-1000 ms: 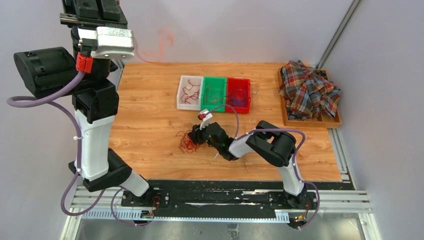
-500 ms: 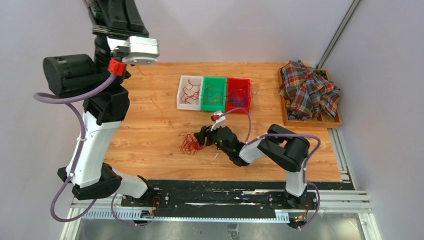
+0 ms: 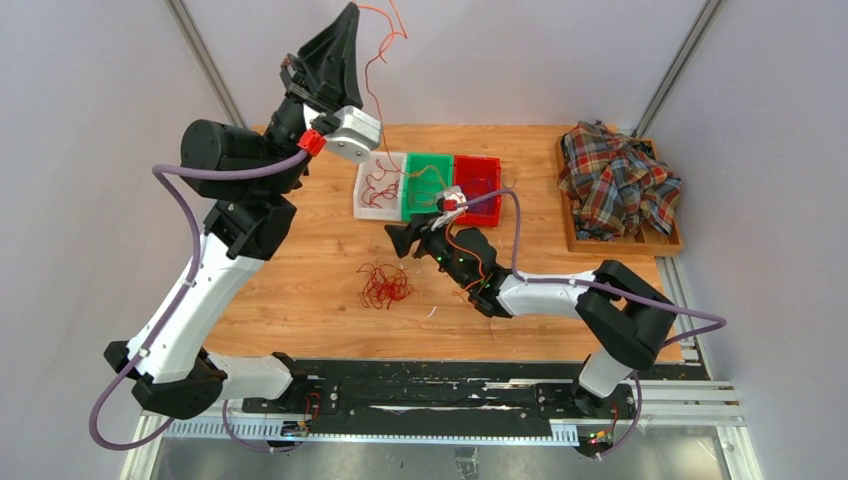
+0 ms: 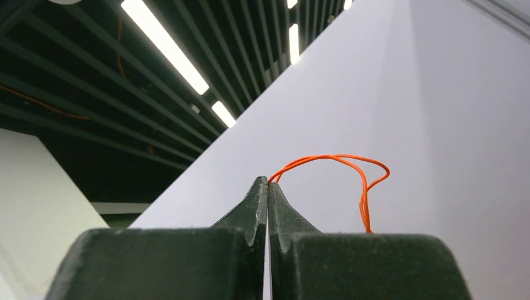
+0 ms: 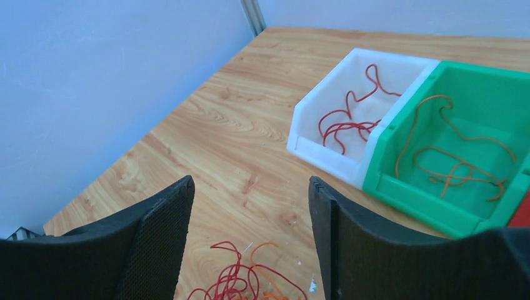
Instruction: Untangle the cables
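Note:
A tangled bunch of red and orange cables (image 3: pixel 385 285) lies on the wooden table (image 3: pixel 300 250); in the right wrist view the cables (image 5: pixel 244 282) sit at the bottom edge between the fingers. My right gripper (image 3: pixel 400 240) hovers just beyond the bunch, open and holding nothing (image 5: pixel 250 182). My left gripper (image 3: pixel 350 12) points up high above the table's back edge. It is shut (image 4: pixel 267 181) on one orange cable (image 4: pixel 337 157). That orange cable (image 3: pixel 371 90) hangs from the tips down toward the bins.
Three bins stand side by side at the back: white bin (image 3: pixel 362 188) with red cables, green bin (image 3: pixel 408 190) with orange ones, red bin (image 3: pixel 492 190). A plaid cloth (image 3: pixel 618 180) fills a wooden tray (image 3: pixel 575 235) at the right edge.
My left arm has swung right, its gripper tilting up with the orange cable now hanging from it. My right gripper has opened and drawn back from the bunch toward the bins.

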Controlling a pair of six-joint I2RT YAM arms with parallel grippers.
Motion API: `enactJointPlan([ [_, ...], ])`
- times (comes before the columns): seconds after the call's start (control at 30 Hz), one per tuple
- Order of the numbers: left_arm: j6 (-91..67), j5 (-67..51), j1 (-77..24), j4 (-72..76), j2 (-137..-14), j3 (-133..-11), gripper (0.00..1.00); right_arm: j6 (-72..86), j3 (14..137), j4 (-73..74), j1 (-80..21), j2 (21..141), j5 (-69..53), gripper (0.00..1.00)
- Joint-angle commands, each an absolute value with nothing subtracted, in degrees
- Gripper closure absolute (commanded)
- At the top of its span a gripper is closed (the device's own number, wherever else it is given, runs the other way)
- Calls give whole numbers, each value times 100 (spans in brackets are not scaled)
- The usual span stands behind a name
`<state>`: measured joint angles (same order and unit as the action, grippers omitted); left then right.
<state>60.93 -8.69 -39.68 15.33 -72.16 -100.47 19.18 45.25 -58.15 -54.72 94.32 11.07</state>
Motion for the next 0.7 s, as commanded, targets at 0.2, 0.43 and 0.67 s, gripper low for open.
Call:
enactJointPlan([
  [0.2,5747,-770,-4101,1579,-7328,-9636,100,1826,3778,-6014,-5174,8928,1518,33],
  [0.43,5632,-531,-4201,1869,-7675,-10108,100,2263,3317,-5233,-4626,8728,2329,33],
  [0.67,5704,-389,-4201,2092,-7772,-10042,99,2478,2724,-5432,-4228,8363,2513,33],
])
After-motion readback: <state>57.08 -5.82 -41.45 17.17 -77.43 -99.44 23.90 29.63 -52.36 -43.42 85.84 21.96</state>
